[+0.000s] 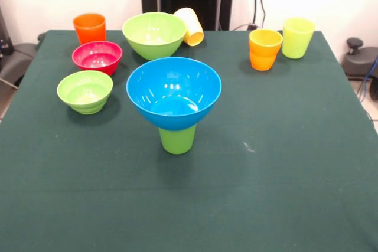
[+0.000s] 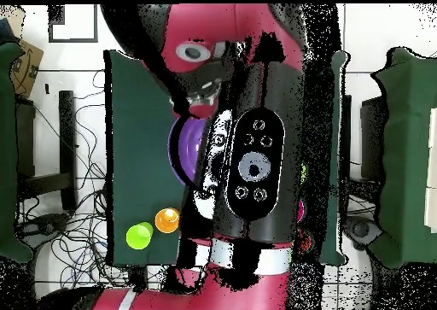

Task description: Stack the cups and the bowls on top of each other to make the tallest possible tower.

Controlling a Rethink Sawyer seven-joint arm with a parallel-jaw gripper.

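- Gripper: can't tell its state, the red-black arm (image 2: 247, 153) hides it overhead, and it's absent from the front view.
- Tower (image 1: 175, 101): blue bowl (image 1: 173, 91) upright, mouth up, on an upright green cup (image 1: 177, 138) (axis vertical), mid-table (image 1: 283, 163).
- Pale yellow cup (image 1: 190, 26) is tipped against the big lime bowl (image 1: 154, 33).

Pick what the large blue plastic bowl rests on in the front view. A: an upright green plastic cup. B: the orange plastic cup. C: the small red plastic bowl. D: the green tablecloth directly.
A: the large blue plastic bowl sits upright atop an upright green plastic cup standing on the tablecloth.
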